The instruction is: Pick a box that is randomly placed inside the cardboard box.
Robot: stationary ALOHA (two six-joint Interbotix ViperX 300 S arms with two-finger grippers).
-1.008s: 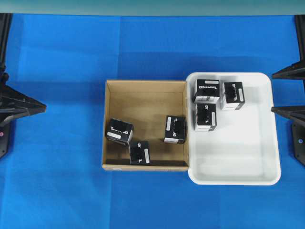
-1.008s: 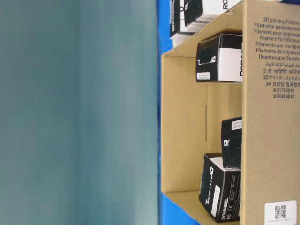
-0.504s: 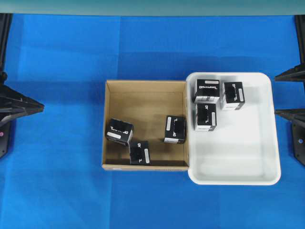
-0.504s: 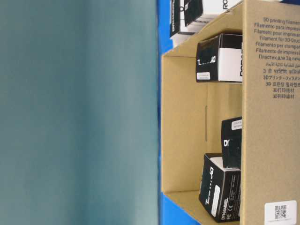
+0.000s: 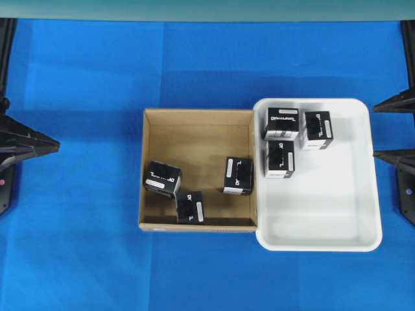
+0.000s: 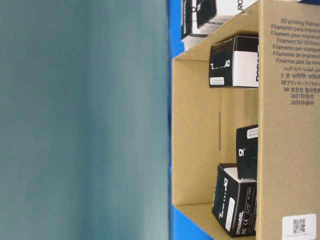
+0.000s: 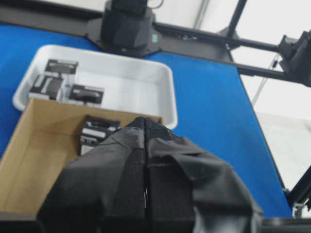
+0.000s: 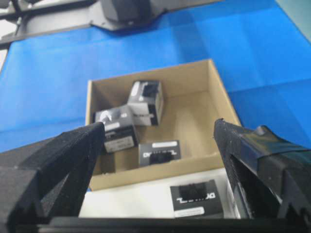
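The brown cardboard box sits mid-table and holds three small black boxes: one at the left, one at the front, and one by the right wall. They also show in the right wrist view. My left gripper is shut and empty, well left of the cardboard box; its fingers press together in the left wrist view. My right gripper is open and empty at the right edge, beside the tray. Its fingers spread wide.
A white plastic tray touches the cardboard box's right wall and holds three look-alike black cartons at its back left. Blue cloth covers the table. The table-level view shows the cardboard box's printed wall close up.
Both grippers have barely moved. The cartons have not moved.
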